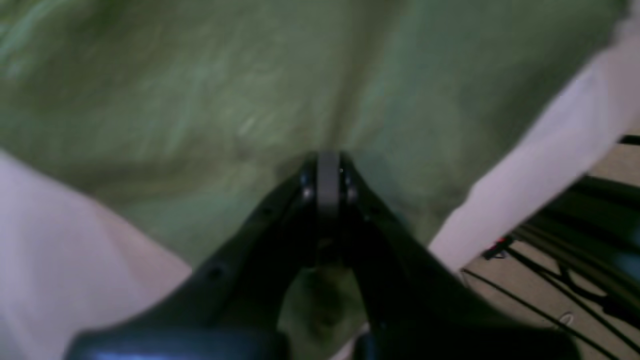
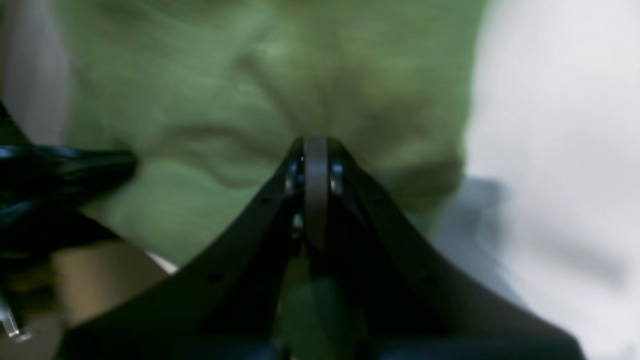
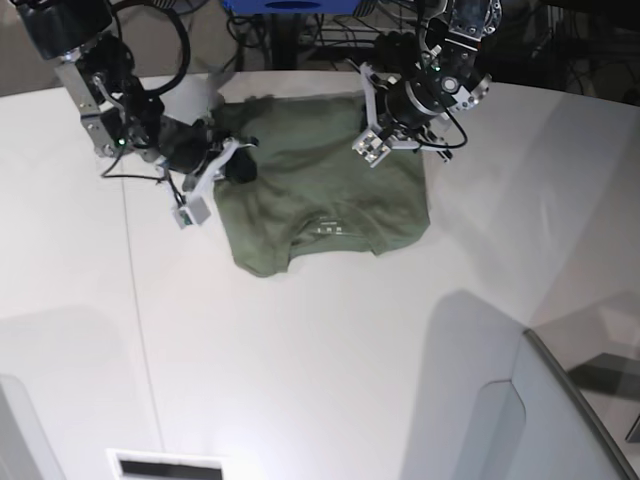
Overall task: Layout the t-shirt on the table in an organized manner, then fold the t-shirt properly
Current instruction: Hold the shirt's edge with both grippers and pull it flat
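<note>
Nearest the lens, grey angled panel [image 3: 560, 420] at five o'clock. Beyond it, olive t-shirt [image 3: 320, 190] bunched toward twelve o'clock on the white table [image 3: 300, 380], neck label facing six, long axis running nine to three. Left gripper [image 1: 328, 165] clenched on cloth at the three o'clock side; right gripper [image 2: 315, 150] clenched likewise at nine. Each arm at its own end, equally near. Wrist views blurred; probably hem corners pinched. Next likely: pulling apart to spread.
</note>
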